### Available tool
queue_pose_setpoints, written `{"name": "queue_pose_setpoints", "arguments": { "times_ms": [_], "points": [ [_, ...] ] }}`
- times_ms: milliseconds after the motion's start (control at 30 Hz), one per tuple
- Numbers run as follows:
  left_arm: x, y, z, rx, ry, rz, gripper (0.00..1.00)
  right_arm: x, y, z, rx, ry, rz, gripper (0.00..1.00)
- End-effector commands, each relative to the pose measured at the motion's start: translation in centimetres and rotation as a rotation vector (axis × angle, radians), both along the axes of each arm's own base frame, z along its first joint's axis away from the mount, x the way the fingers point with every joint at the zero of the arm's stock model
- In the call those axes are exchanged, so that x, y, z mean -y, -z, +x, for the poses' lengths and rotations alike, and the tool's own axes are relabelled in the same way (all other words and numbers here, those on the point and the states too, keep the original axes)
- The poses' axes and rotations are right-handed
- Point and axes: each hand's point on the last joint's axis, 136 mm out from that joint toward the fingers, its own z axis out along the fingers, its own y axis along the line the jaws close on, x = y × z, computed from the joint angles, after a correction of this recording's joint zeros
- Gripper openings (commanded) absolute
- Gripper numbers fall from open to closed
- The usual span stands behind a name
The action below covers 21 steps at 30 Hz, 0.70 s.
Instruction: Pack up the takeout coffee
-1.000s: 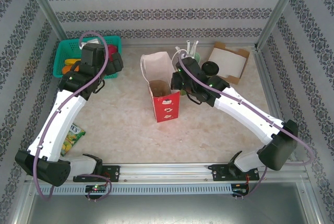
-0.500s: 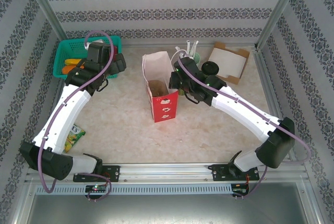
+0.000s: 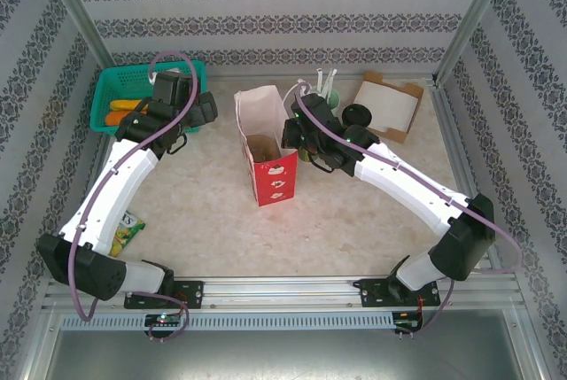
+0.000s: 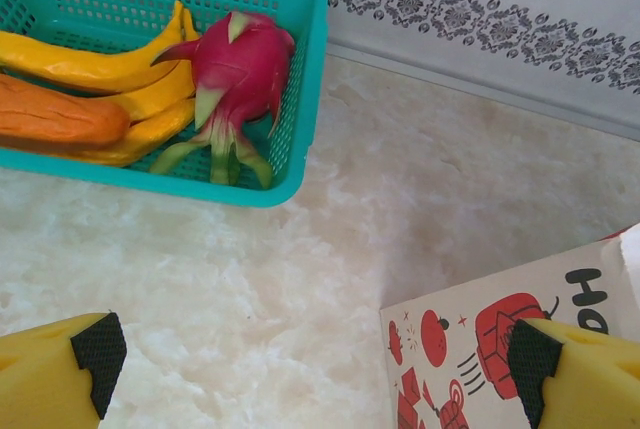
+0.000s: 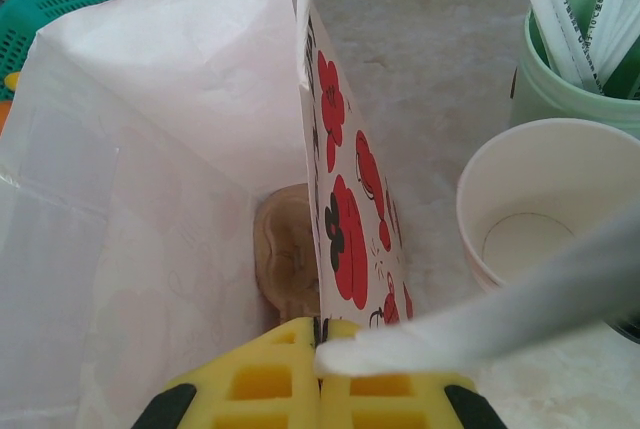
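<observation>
We see our right end effector [image 5: 320,341] pinching the paper bag [image 5: 190,139] wall (fingers pressed together). Our left end effector [image 4: 315,354] hangs spread above the tabletop [image 4: 400,199], and the takeout coffee [image 3: 357,115] stands outside the bag.

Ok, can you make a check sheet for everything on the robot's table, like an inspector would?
Surface: marbled table, no spills seen.
Job's things: coffee stands on the table right of the bag, not yet packed; the bag is upright and open, with a brown insert at its bottom.
Clutter: basket of fruit, straw cup, lidless paper cup, box, snack packet.
Grippers: left fingers open, above the table beside the bag; right fingers shut on the bag's rim.
Cables: purple cables looping off both arms.
Surroundings: patterned walls, metal frame posts.
</observation>
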Motion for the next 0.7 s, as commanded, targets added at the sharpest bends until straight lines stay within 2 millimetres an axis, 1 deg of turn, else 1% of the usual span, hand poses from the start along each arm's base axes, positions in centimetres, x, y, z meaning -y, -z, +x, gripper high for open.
{"name": "queue_pose_setpoints", "arguments": {
  "times_ms": [0,67,133,167,300,367,433,500,600,667],
  "points": [
    [-0.1,-0.6,0.3,0.012,-0.009,-0.022,1.00,-0.4,-1.1,-0.1,0.025,-0.030,-0.011,0.03],
    [0.0,-0.5,0.4,0.010,-0.007,-0.023,1.00,-0.1,-1.3,-0.2,0.032,-0.041,-0.026,0.14],
    [-0.1,-0.6,0.5,0.012,-0.009,-0.021,1.00,0.1,-1.8,-0.5,0.043,-0.065,-0.040,0.27],
    [-0.1,-0.7,0.5,0.013,-0.009,-0.022,1.00,0.3,-2.1,-0.7,0.051,-0.077,-0.048,0.32],
    [-0.1,-0.6,0.7,0.013,-0.011,-0.022,1.00,0.8,-3.5,-1.6,0.093,-0.146,-0.080,0.48],
    [0.0,-0.3,0.8,0.005,-0.013,-0.023,1.00,1.4,-4.5,-2.0,0.123,-0.165,-0.092,0.58],
    [0.0,-0.2,0.9,0.001,-0.014,-0.025,1.00,2.3,-5.6,-2.2,0.148,-0.153,-0.082,0.75],
    [0.1,-0.1,1.0,-0.002,-0.014,-0.027,1.00,3.2,-6.9,-2.6,0.173,-0.145,-0.056,0.98],
    [0.1,-0.1,1.1,0.000,-0.019,-0.030,1.00,5.1,-8.1,-2.6,0.205,-0.094,-0.046,0.98],
    [0.0,-0.1,1.2,0.002,-0.023,-0.031,1.00,7.7,-7.8,-2.2,0.196,-0.014,-0.051,0.98]
  ]
}}
